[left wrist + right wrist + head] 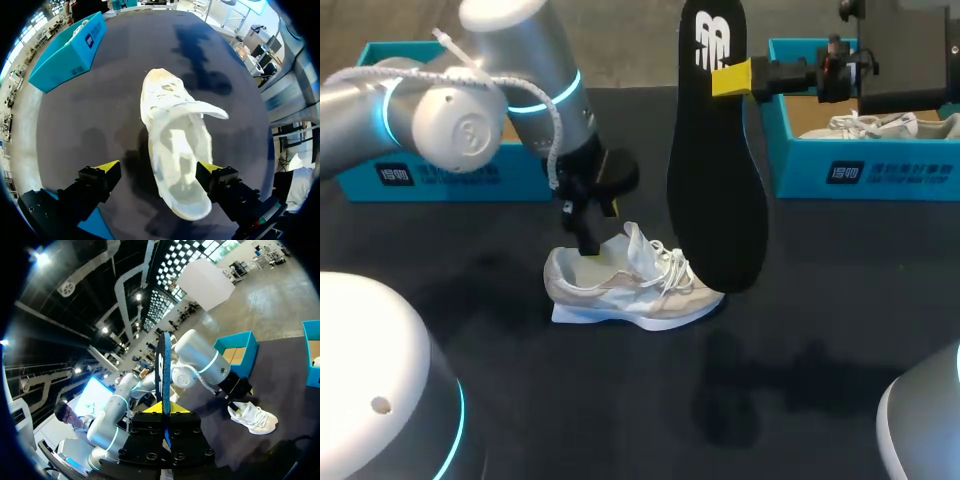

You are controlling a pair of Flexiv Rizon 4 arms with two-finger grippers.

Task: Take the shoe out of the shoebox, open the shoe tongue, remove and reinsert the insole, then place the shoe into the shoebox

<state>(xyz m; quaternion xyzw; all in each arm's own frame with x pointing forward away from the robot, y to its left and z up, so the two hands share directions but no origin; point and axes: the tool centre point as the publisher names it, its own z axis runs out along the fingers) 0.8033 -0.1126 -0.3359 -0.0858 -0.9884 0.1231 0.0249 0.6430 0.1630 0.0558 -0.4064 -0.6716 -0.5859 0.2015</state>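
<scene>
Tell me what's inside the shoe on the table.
The shoe looks empty: bare pale footbed; the insole is in the right gripper. Its toe end is hidden under the tongue.

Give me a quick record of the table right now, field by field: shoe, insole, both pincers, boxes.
Shoe: pale shoe standing on its sole outside both boxes, tongue lifted open.
Insole: black insole out of the shoe, held upright in the air.
Left arm: left pincer open, fingers either side of the heel.
Right arm: right pincer shut on the insole's upper part.
Boxes: left shoebox at back left; right shoebox at back right, second shoe inside.
</scene>
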